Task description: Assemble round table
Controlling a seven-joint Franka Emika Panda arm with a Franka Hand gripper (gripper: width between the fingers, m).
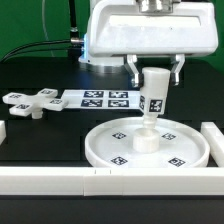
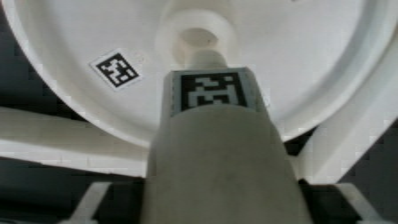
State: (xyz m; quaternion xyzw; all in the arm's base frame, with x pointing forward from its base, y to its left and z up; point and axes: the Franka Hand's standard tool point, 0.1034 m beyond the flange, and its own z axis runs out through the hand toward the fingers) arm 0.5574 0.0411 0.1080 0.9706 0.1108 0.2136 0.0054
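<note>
Claw [image 1: 157,78] clenched on the cylinder post [image 1: 153,105]; I see it slightly tilted, lower end at the middle of the round disc [image 1: 100,150]; cross-shaped foot [image 1: 28,102] lies well apart.

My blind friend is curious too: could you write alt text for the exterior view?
A robot's claw grips a white post, slightly tilted, its lower end at the centre of a large round disc. A cross-shaped foot lies apart at the exterior view's left.

The gripper [image 1: 156,75] has a white, boxy housing [image 1: 145,30] with rounded corners, a grey metal flange [image 1: 152,5] on top and two slim silver-grey fingers [image 1: 133,68] beneath.
</note>
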